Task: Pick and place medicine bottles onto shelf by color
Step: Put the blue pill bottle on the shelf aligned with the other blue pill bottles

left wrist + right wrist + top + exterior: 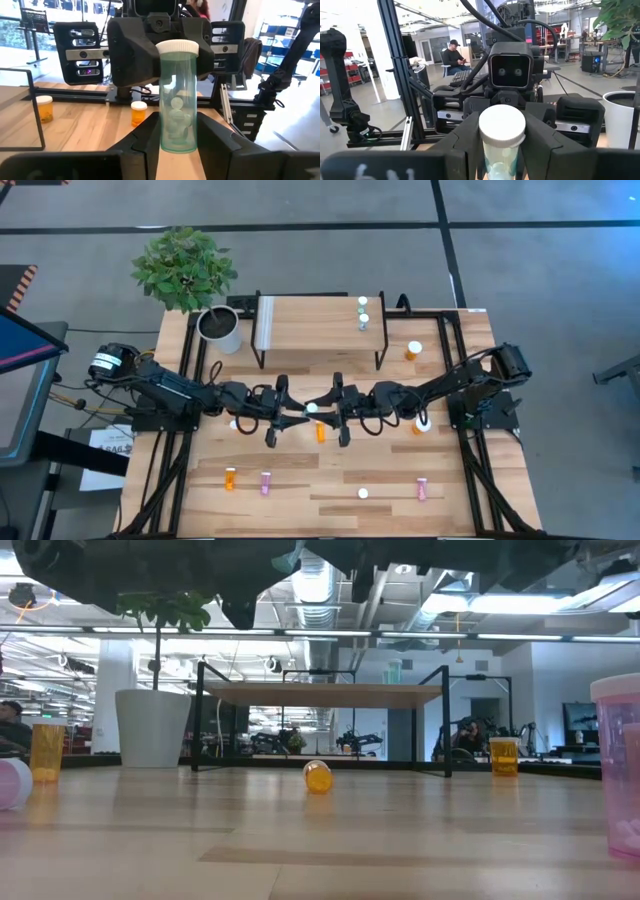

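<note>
We are holding one teal-green medicine bottle (177, 97) in mid-air over the table's (300, 490) centre, near of the shelf (318, 322). The left gripper (292, 418) is clamping its base. The right gripper (328, 406) is closing around its white cap (502, 125).

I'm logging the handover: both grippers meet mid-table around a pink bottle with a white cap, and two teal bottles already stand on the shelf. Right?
Not quite: the bottle between the left gripper and right gripper is teal-green, not pink, as the left wrist view shows. The rest holds: white cap, two teal bottles on the shelf.
</note>
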`<control>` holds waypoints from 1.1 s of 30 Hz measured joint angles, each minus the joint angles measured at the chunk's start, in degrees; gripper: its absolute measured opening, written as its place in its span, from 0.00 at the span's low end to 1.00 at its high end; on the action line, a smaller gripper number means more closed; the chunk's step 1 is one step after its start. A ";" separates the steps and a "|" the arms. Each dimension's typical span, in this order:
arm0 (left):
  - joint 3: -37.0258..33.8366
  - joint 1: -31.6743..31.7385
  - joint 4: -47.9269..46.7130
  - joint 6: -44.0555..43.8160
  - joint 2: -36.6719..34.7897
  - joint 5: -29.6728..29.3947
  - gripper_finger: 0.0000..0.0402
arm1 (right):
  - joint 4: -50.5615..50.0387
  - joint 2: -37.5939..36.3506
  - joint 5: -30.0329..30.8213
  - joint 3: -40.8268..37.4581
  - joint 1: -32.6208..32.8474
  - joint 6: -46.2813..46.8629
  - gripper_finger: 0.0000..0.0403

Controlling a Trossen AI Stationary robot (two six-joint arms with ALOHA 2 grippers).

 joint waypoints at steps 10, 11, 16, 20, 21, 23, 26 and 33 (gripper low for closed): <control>0.04 0.02 -2.86 -0.14 -0.13 -3.85 0.44 | -2.16 -0.58 0.01 -0.09 -1.80 1.53 0.35; 0.06 0.02 -3.55 -0.13 -0.13 -4.84 0.46 | -2.41 -0.66 0.02 -0.09 -1.93 1.55 0.35; 0.09 0.02 -5.80 0.49 -0.20 -9.98 0.55 | -6.89 -3.09 0.01 -0.07 -3.61 1.51 0.34; 0.09 0.06 -8.80 1.12 -0.19 -13.69 0.59 | -13.80 -6.83 0.03 -0.09 -5.64 1.49 0.35; 0.09 0.06 -9.51 1.17 -0.28 -14.26 0.59 | -16.43 -8.29 0.03 -0.09 -6.37 1.49 0.35; 0.09 0.08 -10.85 1.16 -0.74 -14.91 0.59 | -20.56 -11.13 0.05 -0.09 -7.82 1.49 0.35; 0.06 0.00 -12.95 1.18 -2.05 -14.90 0.59 | -27.83 -15.65 0.27 -0.03 -10.43 1.46 0.35; -4.40 -0.42 -13.38 1.63 -10.46 -14.85 0.55 | -41.60 -23.28 7.65 -0.02 -15.81 1.42 0.35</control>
